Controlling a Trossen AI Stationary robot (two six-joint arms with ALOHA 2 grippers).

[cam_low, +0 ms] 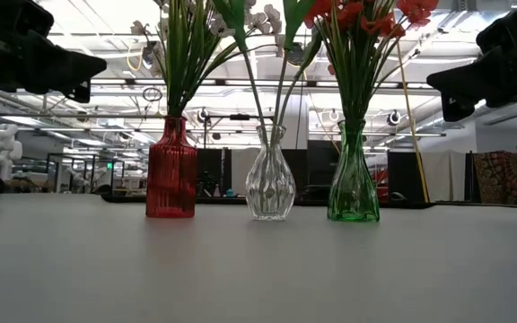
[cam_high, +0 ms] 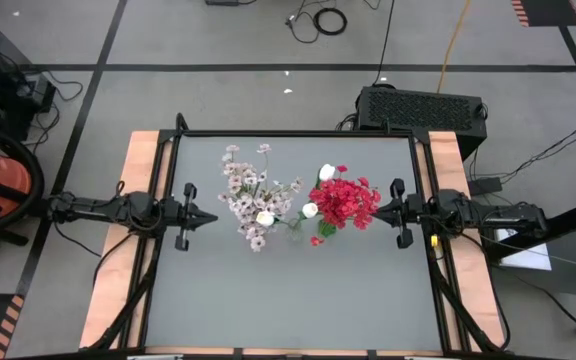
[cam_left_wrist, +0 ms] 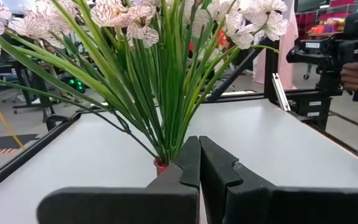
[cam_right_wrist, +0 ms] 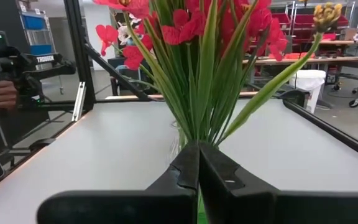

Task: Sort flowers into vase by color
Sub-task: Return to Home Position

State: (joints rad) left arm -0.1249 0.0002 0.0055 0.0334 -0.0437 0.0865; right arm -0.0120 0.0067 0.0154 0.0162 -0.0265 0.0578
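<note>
Sorting looks finished to us: the left hand (cam_high: 211, 218) at centre-left and the right hand (cam_high: 374, 211) at centre-right sit clenched and empty, clear of the flowers (cam_high: 346, 200).

Black case (cam_high: 420, 108), coiled floor cable (cam_high: 330, 20)

Grey floor (cam_high: 218, 95) crossed by black tape lines (cam_high: 268, 68), coiled cables (cam_high: 326, 20), black vented box (cam_high: 420, 105) on the floor, bright ceiling lights (cam_low: 115, 18), shelves of red bins (cam_right_wrist: 347, 25), white bin (cam_right_wrist: 308, 82)
</note>
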